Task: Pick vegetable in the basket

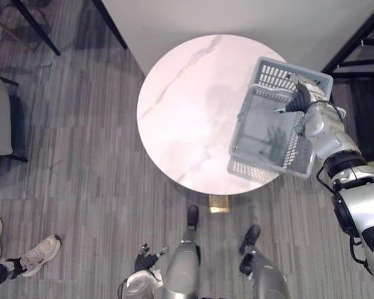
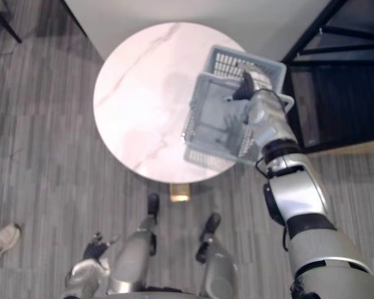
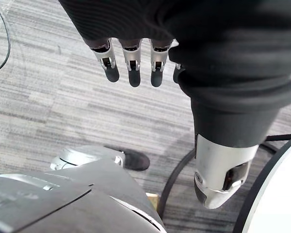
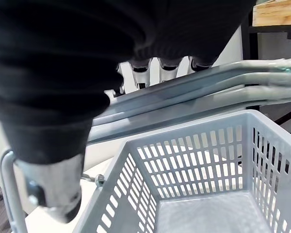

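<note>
The right hand [image 1: 301, 98] grips the basket [image 1: 252, 169] by its handles, over the right edge of the table [image 1: 187, 106]. The basket floor looks bare, as far as I can see. The left hand [image 3: 131, 68] hangs low with relaxed fingers.

Eye views: overhead, facing down, sharing the surface [image 1: 174, 99] and basket [image 1: 252, 169].
Wrist views: close; left faces the floor [image 3: 48, 97], right the basket.

Round marble table [image 1: 181, 112]; person's shoe [image 1: 40, 254]
</note>
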You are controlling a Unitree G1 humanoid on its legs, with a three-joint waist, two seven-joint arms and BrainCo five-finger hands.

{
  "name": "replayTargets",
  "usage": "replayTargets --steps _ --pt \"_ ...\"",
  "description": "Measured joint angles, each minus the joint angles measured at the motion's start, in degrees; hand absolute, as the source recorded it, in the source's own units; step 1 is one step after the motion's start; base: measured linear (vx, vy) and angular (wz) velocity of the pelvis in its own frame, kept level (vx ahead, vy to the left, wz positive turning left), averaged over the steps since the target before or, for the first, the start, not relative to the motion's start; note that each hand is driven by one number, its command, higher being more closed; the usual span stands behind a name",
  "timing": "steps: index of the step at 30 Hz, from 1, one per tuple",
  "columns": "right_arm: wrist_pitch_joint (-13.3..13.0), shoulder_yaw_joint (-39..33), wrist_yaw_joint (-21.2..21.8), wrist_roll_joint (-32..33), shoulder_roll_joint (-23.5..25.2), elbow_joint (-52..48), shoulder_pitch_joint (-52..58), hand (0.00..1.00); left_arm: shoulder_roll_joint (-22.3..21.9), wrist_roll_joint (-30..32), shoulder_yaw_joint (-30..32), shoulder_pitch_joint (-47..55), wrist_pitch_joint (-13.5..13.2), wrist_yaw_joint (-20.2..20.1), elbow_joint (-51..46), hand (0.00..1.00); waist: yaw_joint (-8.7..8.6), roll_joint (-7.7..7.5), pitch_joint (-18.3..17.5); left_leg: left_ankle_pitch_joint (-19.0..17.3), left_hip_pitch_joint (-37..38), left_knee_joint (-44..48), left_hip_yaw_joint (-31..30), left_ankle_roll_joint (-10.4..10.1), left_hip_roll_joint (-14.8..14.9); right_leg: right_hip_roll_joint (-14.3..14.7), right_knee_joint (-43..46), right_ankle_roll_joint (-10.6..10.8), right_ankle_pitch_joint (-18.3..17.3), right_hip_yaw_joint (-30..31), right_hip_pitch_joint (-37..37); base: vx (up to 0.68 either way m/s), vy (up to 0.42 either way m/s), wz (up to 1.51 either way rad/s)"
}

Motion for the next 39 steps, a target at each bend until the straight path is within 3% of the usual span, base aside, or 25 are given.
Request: replayTargets --steps 20,27,31,34,39 --pt "0.1 4.3 -0.7 -0.3 0.2 -4.7 5.0 1.0 0.2 0.1 -1.0 -0.1 0.0 1.1 -0.5 0.0 0.07 -0.02 -0.1 0.2 1.2 0.0 0.6 -0.3 0.1 0.1 0.2 0.0 0.0 1.0 0.5 0.0 0.0 -0.01" --pt "-0.3 12.6 3.2 -0.3 0.1 -23.0 13.5 1.0 0.2 0.9 0.2 -0.1 0.9 1.3 -0.7 0.0 -1.09 -0.64 -0.8 0.1 3.4 0.0 3.2 -0.5 1.0 1.0 0.2 0.1 0.1 3.6 1.3 0.0 -0.005 -0.16" --pt "-2.8 14.5 5.3 -0.2 -0.1 -33.3 21.6 1.0 0.5 3.2 1.9 1.1 2.1 1.2 0.6 0.0 -3.05 -1.97 -5.4 -0.2 4.0 0.0 4.9 -0.8 1.4 1.6 -0.4 0.3 0.3 5.1 1.2 0.04 -0.009 -0.22" --pt "-5.2 16.3 6.7 0.0 -3.2 -43.0 31.2 1.0 1.0 5.0 2.5 2.5 2.8 0.6 0.7 0.0 -3.97 -3.42 -9.0 -0.7 6.2 0.0 6.5 -1.5 1.6 1.9 -0.6 0.3 0.3 7.1 2.1 0.04 -0.008 -0.3" --pt "-7.7 16.2 8.9 0.4 -9.1 -50.8 42.8 1.0 1.4 8.2 3.6 3.9 3.3 -0.6 1.9 0.0 -5.83 -4.25 -12.6 -1.8 7.9 0.0 9.4 -1.5 1.8 2.5 -2.0 1.1 1.0 10.2 2.5 -0.01 0.01 -0.31"
